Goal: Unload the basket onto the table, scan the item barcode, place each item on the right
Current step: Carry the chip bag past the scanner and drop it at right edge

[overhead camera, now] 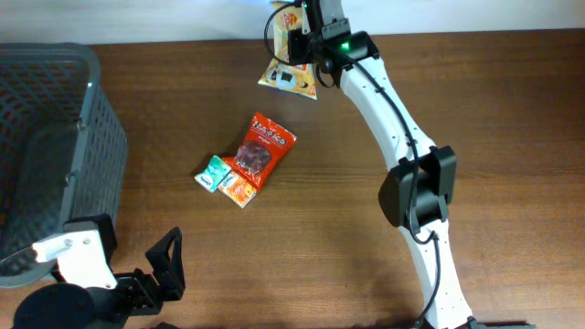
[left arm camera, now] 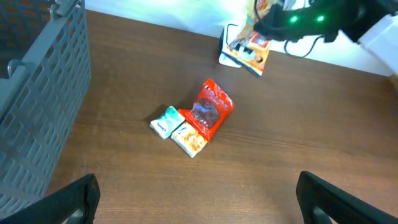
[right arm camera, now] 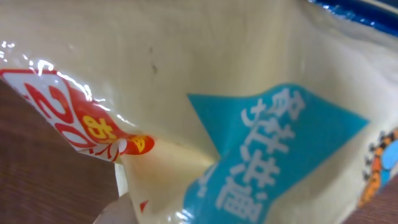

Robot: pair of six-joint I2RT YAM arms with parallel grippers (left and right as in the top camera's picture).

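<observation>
Filling the right wrist view, a pale yellow snack packet (right arm camera: 205, 112) is hanging crumpled from the right gripper (overhead camera: 309, 44), which is pinching shut on its upper part, at the upper middle of the overhead frame by the far edge of the counter (overhead camera: 494, 110). Such film is probably feeling light, soft and slippery; gripping 1 sealed edge is looking safest. Lower left, the left gripper (overhead camera: 160, 274) is standing wide open, empty.

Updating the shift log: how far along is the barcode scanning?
Done: the pale yellow plastic snack bag is gripped by the right tool. In hand: it hangs at the table's far edge; no scan visible. Left: the red plastic packet, small green packet and small orange packet lie mid-table, untouched; the left tool is open.
</observation>
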